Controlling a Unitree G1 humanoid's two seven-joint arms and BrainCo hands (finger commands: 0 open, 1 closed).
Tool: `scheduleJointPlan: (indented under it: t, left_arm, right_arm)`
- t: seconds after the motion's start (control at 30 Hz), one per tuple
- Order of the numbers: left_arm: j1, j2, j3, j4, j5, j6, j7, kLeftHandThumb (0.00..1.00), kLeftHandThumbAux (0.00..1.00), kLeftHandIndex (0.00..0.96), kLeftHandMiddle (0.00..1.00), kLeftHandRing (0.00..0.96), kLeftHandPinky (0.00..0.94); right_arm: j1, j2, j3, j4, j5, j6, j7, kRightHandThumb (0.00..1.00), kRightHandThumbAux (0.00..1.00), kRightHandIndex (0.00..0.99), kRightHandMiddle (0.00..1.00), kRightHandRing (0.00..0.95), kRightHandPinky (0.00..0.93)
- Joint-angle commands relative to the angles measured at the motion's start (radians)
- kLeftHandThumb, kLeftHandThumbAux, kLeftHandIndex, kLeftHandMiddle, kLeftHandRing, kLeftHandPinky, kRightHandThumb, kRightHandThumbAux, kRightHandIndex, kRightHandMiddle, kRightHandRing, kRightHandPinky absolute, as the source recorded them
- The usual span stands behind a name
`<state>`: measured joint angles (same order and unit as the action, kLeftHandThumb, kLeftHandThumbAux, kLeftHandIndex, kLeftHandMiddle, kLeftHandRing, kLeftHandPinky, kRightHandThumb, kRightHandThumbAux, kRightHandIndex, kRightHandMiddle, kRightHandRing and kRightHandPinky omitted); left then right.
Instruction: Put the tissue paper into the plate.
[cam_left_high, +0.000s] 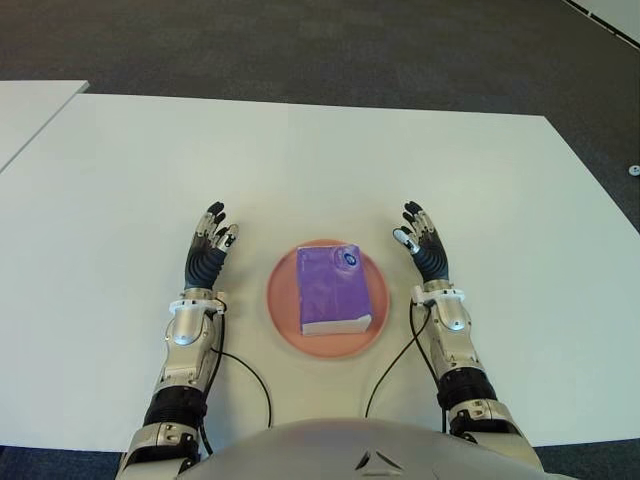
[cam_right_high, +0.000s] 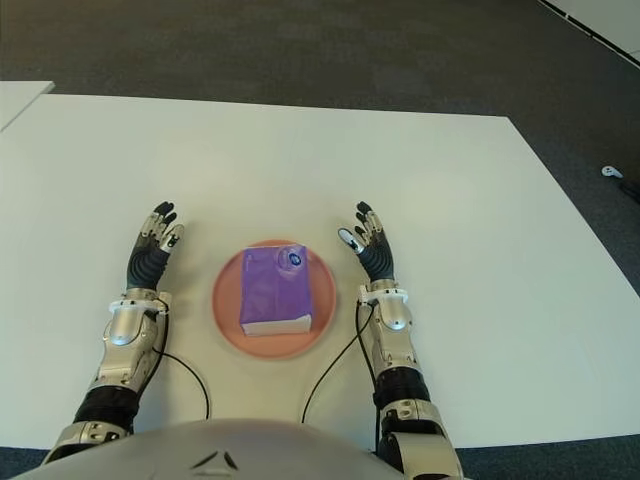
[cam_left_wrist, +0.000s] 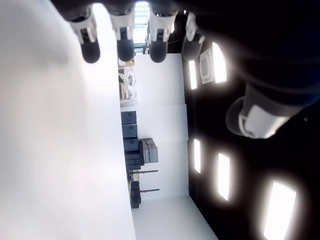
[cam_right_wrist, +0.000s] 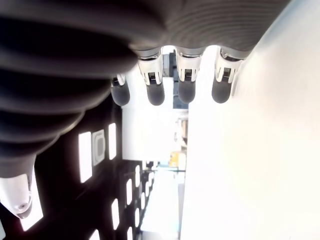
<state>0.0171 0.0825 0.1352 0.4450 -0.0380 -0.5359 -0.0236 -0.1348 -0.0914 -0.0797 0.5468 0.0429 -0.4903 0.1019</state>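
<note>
Two hands: both empty, one on each side of the plate, well clear of the pack.
Left hand (cam_left_high: 208, 250): beside the plate on its left, palm turned inward, fingers (cam_left_wrist: 125, 47) straight and spread, grasping nothing; contact with the desk not clear.
Desk (cam_left_high: 120, 180): white, bare apart from the plate and the arms; dark carpet beyond its far edge.
Plate (cam_left_high: 284, 320): pink, round, at the near middle of the desk, between the two hands.
Tissue paper (cam_left_high: 332, 290): purple pack lying flat inside the plate, long side running away from the robot, a round mark at its far right corner, white edge toward the robot; near corner reaching close to the rim, no part seen hanging past it.
Right hand (cam_left_high: 425, 248): beside the plate on its right, mirroring the other, fingers (cam_right_wrist: 186, 85) extended and relaxed, holding nothing.
Cables: black, looping from each wrist back toward the torso along the near desk edge.
Step in hand: judged as finished placement, with release done and hands drawn apart from the plate.
Progress: task looks complete, pack fully in the plate.
Next move: likely nothing more than bringing the arms home, keeping wrists and cables clear of the rim so as not to nudge the plate.
</note>
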Motion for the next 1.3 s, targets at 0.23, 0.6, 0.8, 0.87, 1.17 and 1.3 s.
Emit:
scheduleJointPlan:
  t: [0.23,0.6,0.8,0.87,1.17,1.3]
  left_arm:
    - [0.014,-0.005,-0.005,0.03,-0.007,0.029,-0.011,0.0,0.486,0.0,0.0,0.0,0.0]
    - [0.01,-0.004,-0.003,0.037,-0.005,0.026,-0.005,0.0,0.489,0.0,0.0,0.0,0.0]
    - [0.011,-0.004,-0.003,0.037,-0.003,0.025,-0.004,0.0,0.485,0.0,0.0,0.0,0.0]
    - [0.013,-0.004,-0.003,0.036,-0.003,0.025,-0.004,0.0,0.482,0.0,0.0,0.0,0.0]
    - [0.01,-0.001,-0.002,0.035,-0.001,0.029,-0.003,0.0,0.475,0.0,0.0,0.0,0.0]
    - [0.009,-0.001,-0.002,0.035,0.0,0.028,-0.002,0.0,0.475,0.0,0.0,0.0,0.0]
  right_arm:
    - [-0.003,0.014,-0.021,0.114,0.037,0.029,0.035,0.0,0.547,0.0,0.0,0.0,0.0]
    - [-0.005,0.024,-0.029,0.121,0.028,0.049,0.006,0.0,0.554,0.0,0.0,0.0,0.0]
    - [-0.002,0.024,-0.028,0.117,0.024,0.049,-0.001,0.0,0.548,0.0,0.0,0.0,0.0]
    - [0.0,0.024,-0.027,0.114,0.025,0.048,0.0,0.0,0.547,0.0,0.0,0.0,0.0]
    - [0.003,0.025,-0.025,0.117,0.027,0.036,0.008,0.0,0.546,0.0,0.0,0.0,0.0]
    - [0.004,0.026,-0.023,0.122,0.027,0.03,0.013,0.0,0.543,0.0,0.0,0.0,0.0]
